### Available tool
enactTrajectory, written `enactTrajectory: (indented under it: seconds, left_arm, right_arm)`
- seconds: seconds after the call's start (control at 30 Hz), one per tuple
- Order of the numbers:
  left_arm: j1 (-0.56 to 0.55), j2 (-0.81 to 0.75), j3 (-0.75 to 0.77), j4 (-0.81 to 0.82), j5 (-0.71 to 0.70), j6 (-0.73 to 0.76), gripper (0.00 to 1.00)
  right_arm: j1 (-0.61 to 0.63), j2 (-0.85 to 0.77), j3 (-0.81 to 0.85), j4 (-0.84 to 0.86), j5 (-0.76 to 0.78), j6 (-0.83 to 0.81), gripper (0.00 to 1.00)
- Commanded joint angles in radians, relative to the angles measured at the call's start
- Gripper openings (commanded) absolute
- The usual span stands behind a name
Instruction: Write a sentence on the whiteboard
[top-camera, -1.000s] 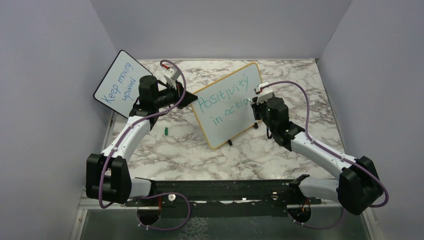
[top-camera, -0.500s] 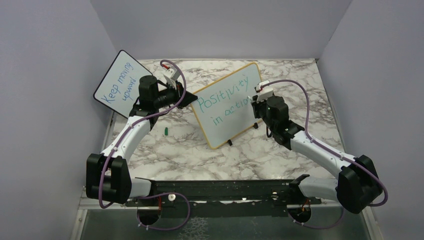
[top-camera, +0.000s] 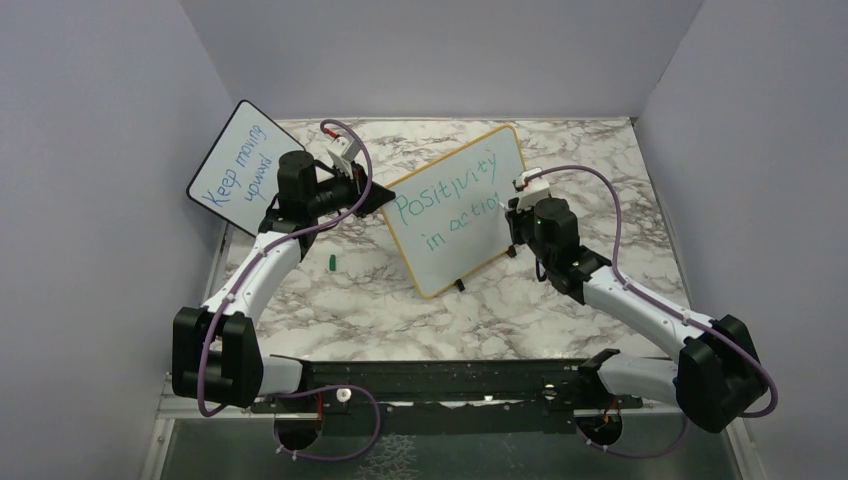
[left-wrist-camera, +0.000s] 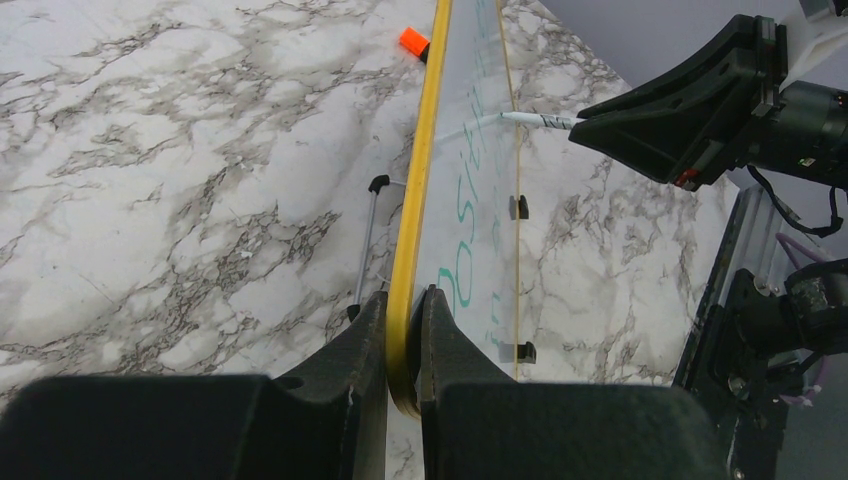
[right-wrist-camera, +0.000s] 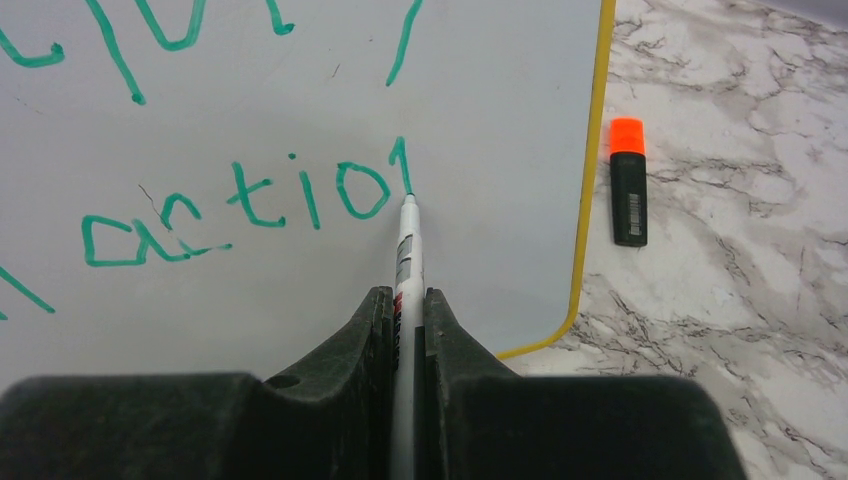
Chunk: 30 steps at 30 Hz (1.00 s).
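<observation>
While my right gripper (right-wrist-camera: 405, 300) pinches the white marker (right-wrist-camera: 406, 250) tight between its two fingers, the tip of the pen is touching the whiteboard (right-wrist-camera: 300, 300) right at the bottom of a short green line. The whiteboard is propped up on its little black feet in the middle of the marble table (top-camera: 340, 300), between my two arms. My left gripper (left-wrist-camera: 404, 305) is pressed together on the board's yellow edge at the left side, so the board is held and, I think, will not slide when the pen pushes. The sentence (top-camera: 440, 192) is nearly all there in green. The top row says "Positivity" and the bottom row says "in actio", and then comes that one short line. I think that line is the start of the last letter, an "n". So most of the job looks done. What is left, as far as I can tell, is the hump of the "n" and maybe a dot at the end. After that the pen has to come off the board. A black pen with an orange cap (right-wrist-camera: 628, 185) lies on the table near the board's right edge. A small green thing (top-camera: 331, 263), maybe a cap, lies near the left arm. A smaller board (top-camera: 235, 165) with blue writing stands by the left wall, and I am not writing on that one.
</observation>
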Motion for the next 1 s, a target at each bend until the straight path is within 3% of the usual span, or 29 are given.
enactTrajectory:
  seconds: [0.0, 0.97]
  left_arm:
    - [-0.013, 0.039, -0.02, -0.119, -0.08, 0.09, 0.0]
    - [-0.013, 0.037, -0.02, -0.12, -0.079, 0.09, 0.0]
  right_arm:
    - [-0.004, -0.012, -0.024, -0.035, -0.005, 0.019, 0.0]
    - [-0.019, 0.04, 0.063, 0.042, -0.005, -0.027, 0.0]
